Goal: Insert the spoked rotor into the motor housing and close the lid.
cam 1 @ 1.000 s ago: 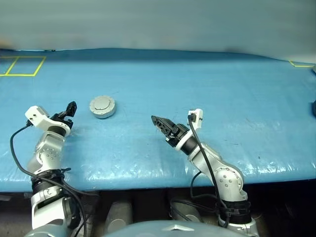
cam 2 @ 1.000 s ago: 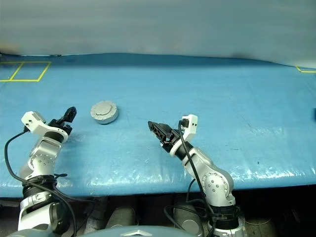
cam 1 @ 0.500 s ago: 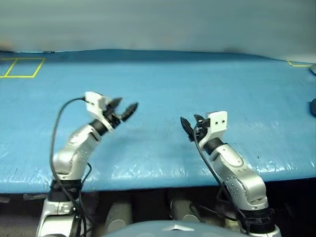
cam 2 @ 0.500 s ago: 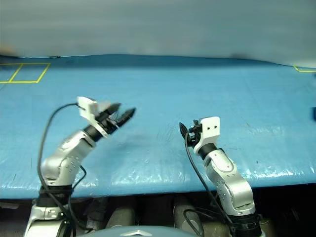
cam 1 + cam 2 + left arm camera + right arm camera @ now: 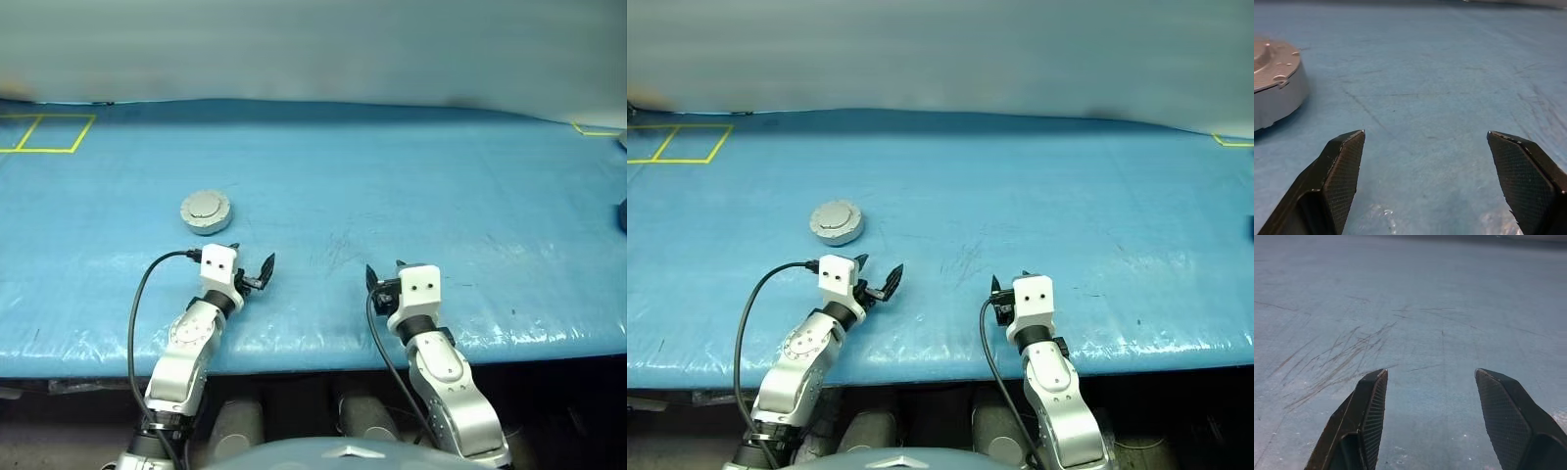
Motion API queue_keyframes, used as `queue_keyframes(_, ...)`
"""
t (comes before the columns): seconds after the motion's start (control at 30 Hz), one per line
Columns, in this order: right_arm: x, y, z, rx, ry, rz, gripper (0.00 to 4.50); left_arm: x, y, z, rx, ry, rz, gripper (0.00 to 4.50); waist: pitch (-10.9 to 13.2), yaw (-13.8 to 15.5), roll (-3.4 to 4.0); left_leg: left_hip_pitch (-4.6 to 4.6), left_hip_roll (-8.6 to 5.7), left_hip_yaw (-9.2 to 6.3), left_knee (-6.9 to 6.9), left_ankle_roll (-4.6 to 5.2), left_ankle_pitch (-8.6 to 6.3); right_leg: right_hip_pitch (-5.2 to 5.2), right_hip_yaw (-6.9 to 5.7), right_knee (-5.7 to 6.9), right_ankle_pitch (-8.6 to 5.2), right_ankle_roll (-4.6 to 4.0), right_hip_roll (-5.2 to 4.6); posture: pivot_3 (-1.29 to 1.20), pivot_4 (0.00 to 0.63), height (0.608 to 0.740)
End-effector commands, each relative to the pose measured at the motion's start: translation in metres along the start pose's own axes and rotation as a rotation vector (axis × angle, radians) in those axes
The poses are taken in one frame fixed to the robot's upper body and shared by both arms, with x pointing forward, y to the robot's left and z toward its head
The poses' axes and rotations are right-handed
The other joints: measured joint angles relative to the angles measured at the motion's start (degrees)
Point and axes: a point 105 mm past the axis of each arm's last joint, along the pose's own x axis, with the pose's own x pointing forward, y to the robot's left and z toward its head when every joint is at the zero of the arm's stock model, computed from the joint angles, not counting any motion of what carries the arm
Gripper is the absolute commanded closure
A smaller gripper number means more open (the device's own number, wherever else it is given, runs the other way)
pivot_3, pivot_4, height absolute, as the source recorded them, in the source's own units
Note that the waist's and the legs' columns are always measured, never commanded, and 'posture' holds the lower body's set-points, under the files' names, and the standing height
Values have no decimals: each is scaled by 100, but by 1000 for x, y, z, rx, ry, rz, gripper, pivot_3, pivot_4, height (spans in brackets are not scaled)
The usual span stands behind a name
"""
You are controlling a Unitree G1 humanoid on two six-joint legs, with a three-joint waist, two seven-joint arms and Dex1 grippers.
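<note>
The motor housing is a short grey round can on the blue table, left of centre. Its lid lies flat on top, plain grey outer face with a raised circle facing up. The spoked rotor is out of view. My left gripper hovers open and empty near the table's front edge, nearer me than the housing and slightly to its right. In the left wrist view the housing sits beyond and to one side of the open fingers. My right gripper is open and empty over bare mat, its fingers apart.
The blue mat shows a patch of scratches between the grippers. Yellow tape squares mark the far left, a yellow corner the far right. A dark object pokes in at the right edge.
Both arms have swung to the right and back toward the table's front edge, wrists rolled level. The left gripper left the housing's left side and passed in front of it. The housing has stayed put.
</note>
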Motion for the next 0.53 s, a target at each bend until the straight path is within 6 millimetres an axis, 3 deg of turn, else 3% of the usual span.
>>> queue_keyframes(0.03, 0, 0, 12, -25, -56, -14, 1533, -2, -1, 20, 26, -83, 27, 237, 0, 11, 0, 1, 0, 1, 0, 0, 0, 0, 0, 0, -2, 3, 0, 0, 150, 740)
queue_keyframes(0.2, 4, -1, 13, -53, -60, -25, 1533, -2, -1, 21, 8, -87, 41, 237, 0, 27, 0, 1, 0, 1, -2, 0, 0, 0, 0, 0, -1, 2, 1, 0, 150, 740)
queue_keyframes(0.33, 5, -7, 11, -41, -42, -61, 1533, -3, 5, 20, -173, -65, 91, 237, 0, 45, 0, 0, 0, 0, -4, 0, 0, -1, -1, -1, 0, -1, 1, 0, 150, 740)
queue_keyframes(0.53, 8, -14, 2, -83, 10, -96, 1533, -3, 10, 24, -79, -84, 88, 237, 0, 45, 0, 2, 0, 0, -4, 0, 0, 1, -1, -1, 1, -3, 3, 0, 150, 740)
